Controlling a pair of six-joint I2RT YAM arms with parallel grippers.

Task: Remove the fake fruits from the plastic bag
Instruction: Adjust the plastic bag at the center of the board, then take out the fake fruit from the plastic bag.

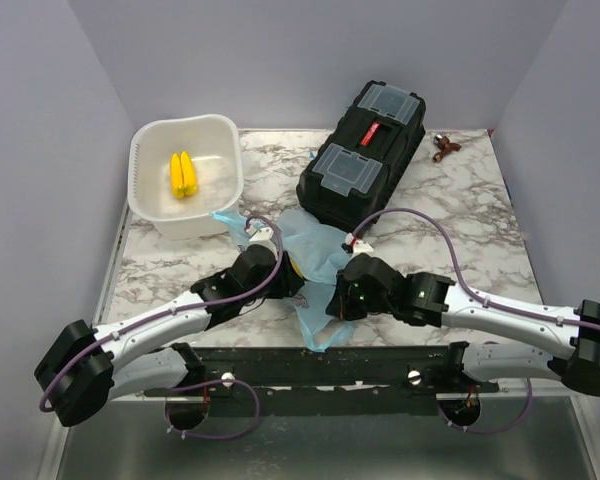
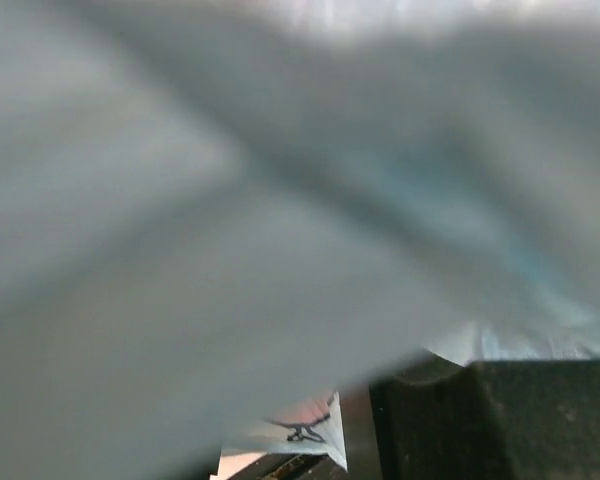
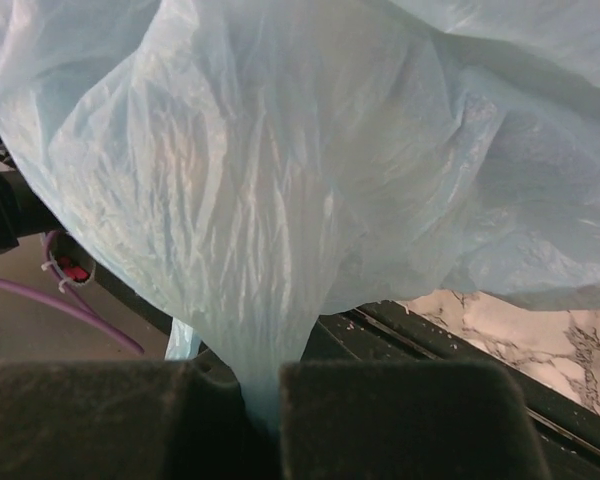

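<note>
Two arms: meeting at near-centre of marbled table (image 1: 460,210)
Light-blue crinkly translucent plastic bag (image 1: 315,250): crumpled between both grippers
Right gripper (image 3: 265,405): clamped on a gathered fold of bag
Left gripper (image 1: 283,278): smothered by bag film; jaws part open
Yellow plastic fake fruit (image 1: 293,266): sliver at bag edge

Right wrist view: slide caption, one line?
Right pincer shut on a gathered neck of the light-blue plastic bag, marble table beyond.

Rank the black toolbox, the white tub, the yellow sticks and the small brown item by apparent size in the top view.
1. white tub and black toolbox: too close to rank.
2. yellow sticks, lying in the tub.
3. small brown item, beyond the toolbox.
</note>
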